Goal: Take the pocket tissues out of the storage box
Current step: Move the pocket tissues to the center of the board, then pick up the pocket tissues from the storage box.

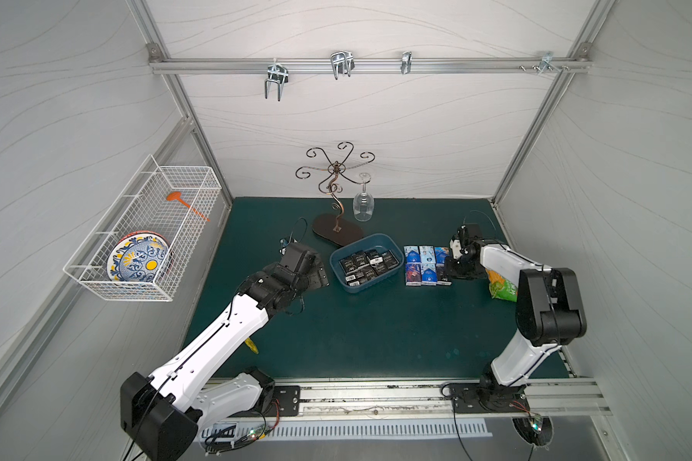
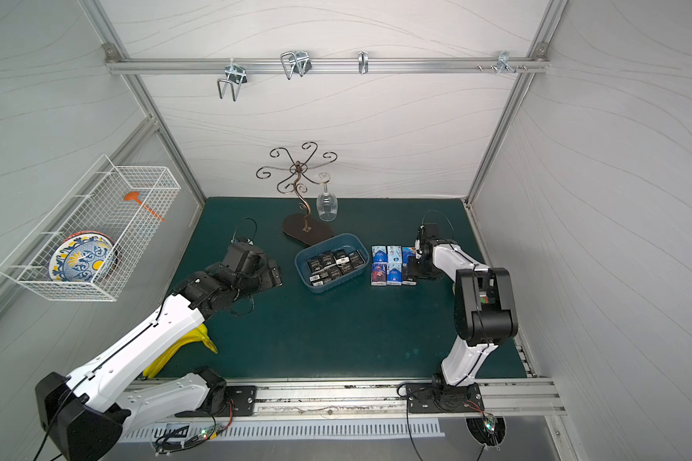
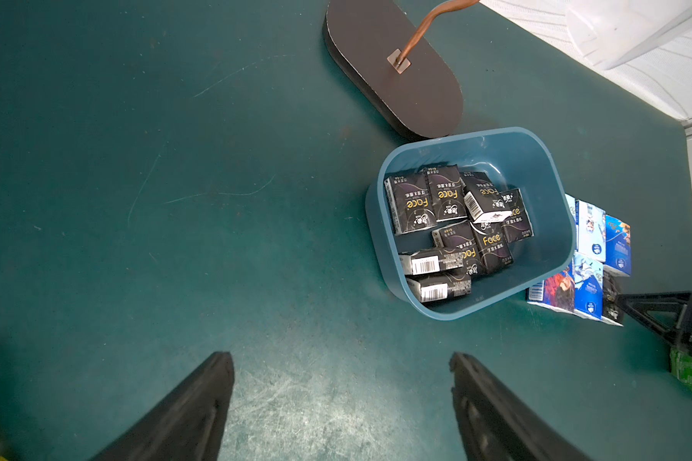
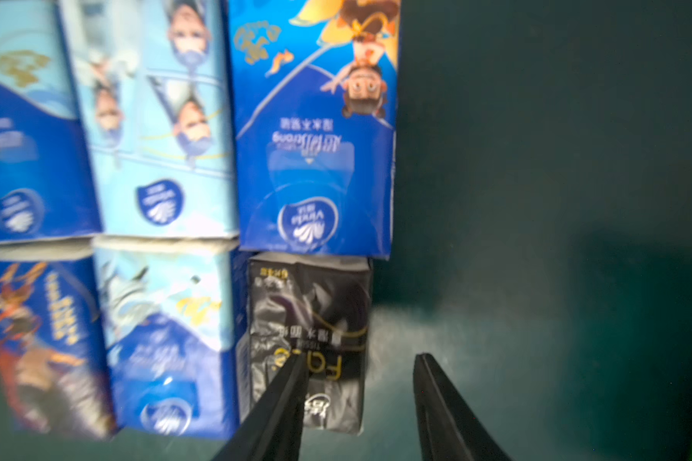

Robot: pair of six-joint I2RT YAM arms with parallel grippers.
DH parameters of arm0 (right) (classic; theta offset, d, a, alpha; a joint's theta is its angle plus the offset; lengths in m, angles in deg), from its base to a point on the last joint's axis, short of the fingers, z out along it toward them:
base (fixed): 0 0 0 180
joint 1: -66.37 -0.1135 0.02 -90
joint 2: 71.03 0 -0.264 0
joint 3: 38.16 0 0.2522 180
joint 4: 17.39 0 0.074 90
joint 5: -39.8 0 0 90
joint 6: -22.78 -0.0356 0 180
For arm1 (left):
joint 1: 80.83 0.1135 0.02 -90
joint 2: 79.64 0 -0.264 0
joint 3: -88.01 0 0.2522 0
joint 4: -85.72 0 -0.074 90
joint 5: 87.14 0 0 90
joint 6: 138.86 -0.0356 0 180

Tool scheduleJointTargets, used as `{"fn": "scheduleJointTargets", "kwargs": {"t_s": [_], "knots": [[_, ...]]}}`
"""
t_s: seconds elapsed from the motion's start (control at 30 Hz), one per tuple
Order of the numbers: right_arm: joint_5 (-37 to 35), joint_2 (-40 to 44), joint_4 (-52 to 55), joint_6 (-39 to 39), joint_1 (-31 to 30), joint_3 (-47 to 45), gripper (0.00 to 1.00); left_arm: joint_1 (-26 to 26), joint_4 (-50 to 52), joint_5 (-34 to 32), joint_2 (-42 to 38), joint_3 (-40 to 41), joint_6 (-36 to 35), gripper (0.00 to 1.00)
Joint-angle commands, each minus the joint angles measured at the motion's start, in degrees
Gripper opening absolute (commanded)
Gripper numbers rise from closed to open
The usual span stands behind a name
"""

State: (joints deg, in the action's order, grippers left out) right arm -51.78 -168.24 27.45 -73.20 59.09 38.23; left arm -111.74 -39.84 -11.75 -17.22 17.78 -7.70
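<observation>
Hovering over bare green mat (image 3: pixel 176 199), the left gripper (image 3: pixel 342 355) has its fingers spread wide with nothing between them. Bananas (image 2: pixel 192 343) show beneath the left arm in a top view; the left wrist view gives only a yellow sliver.

Ahead of the left fingertips, off toward the right arm, is the storage box (image 3: pixel 536 159), well apart from them with open mat between. The left wrist view reads what the top views blur: black pocket tissues (image 3: pixel 448 199) jumbled inside, some barcode-up, one tilted across others. The box's far corner meets the stand base (image 3: pixel 392 68); touching or just beside, cannot tell.

Beyond the box, more packs lie on the mat in two tight rows: five blue packs (image 4: pixel 316 159) and one black pack (image 4: pixel 316 319).

The right gripper (image 4: pixel 360 355) has its fingers parted and grips nothing. One finger (image 4: pixel 286 395) is over the black pack, its mate over bare mat. The top views hide these fingertips behind the wrist. The snack bag (image 1: pixel 502 287) lies near, behind the right fingers. There is open mat toward the front edge.
</observation>
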Motion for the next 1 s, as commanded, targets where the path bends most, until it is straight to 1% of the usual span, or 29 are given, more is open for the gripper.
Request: {"fn": "scheduleJointTargets", "kwargs": {"t_s": [0.0, 0.17, 0.3, 0.5, 0.6, 0.77, 0.83, 0.97], "knots": [[-0.41, 5.87, 2.75, -0.52, -1.60, 0.59, 0.49, -0.28, 0.79, -1.58, -1.43, -2.76, -0.04, 0.89], [-0.62, 9.47, 3.60, -0.02, -6.45, 1.95, 0.51, -0.33, 0.97, -1.91, -1.61, -2.55, 0.31, 0.89], [-2.98, 9.43, 5.03, -0.46, -10.51, 3.66, 0.51, -0.37, 1.25, -1.79, -1.81, -2.27, 0.81, 0.89], [-2.04, 8.81, 1.94, -2.13, -17.46, 5.20, 0.52, -0.31, 1.85, -2.86, -2.26, -2.16, 0.84, 0.89], [-1.08, 5.51, 1.63, -2.50, -21.47, 8.62, 0.53, -0.35, 2.20, -2.78, -2.03, -2.24, 0.98, 0.89], [-4.35, -1.49, 0.93, -3.94, -27.90, 15.33, 0.54, -0.37, 2.93, -2.99, -1.69, -2.22, 1.10, 0.89], [-4.79, -4.53, 0.14, -2.17, -29.97, 17.96, 0.55, -0.37, 3.03, -3.05, -1.95, -2.23, 1.08, 0.89], [-8.15, -11.92, 1.54, 2.02, -32.85, 24.36, 0.57, -0.37, 3.70, -3.63, -2.65, -2.42, 0.84, 0.89]]}}
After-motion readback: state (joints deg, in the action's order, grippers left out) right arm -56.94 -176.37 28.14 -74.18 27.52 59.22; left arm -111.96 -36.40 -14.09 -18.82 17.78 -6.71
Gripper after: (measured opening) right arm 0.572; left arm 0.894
